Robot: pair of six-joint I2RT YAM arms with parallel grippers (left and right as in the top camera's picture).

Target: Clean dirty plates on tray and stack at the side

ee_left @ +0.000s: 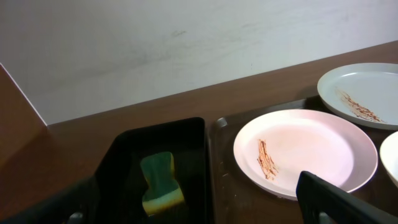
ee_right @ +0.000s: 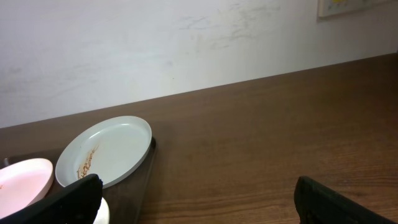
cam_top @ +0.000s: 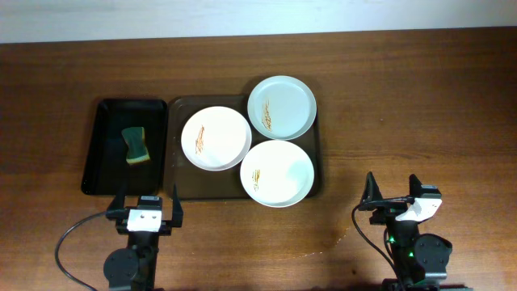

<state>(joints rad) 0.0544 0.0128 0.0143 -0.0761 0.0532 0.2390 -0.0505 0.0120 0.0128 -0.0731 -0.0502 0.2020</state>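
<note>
Three white plates with brown smears lie on a brown tray [cam_top: 182, 107]: one at the left [cam_top: 216, 138], one at the back right [cam_top: 281, 107], one at the front right [cam_top: 277, 173]. A green and yellow sponge [cam_top: 136, 145] lies in a black tray [cam_top: 101, 162] at the left. My left gripper [cam_top: 146, 209] is open and empty, near the table's front edge, in front of the black tray. My right gripper [cam_top: 394, 197] is open and empty, to the right of the brown tray. The left wrist view shows the sponge [ee_left: 160, 182] and the left plate [ee_left: 305, 152]. The right wrist view shows the back plate [ee_right: 104, 151].
The wooden table [cam_top: 420, 105] spreads bare to the right of the brown tray. A white wall [ee_left: 186, 43] rises behind the table's far edge. Cables run from both arm bases at the front.
</note>
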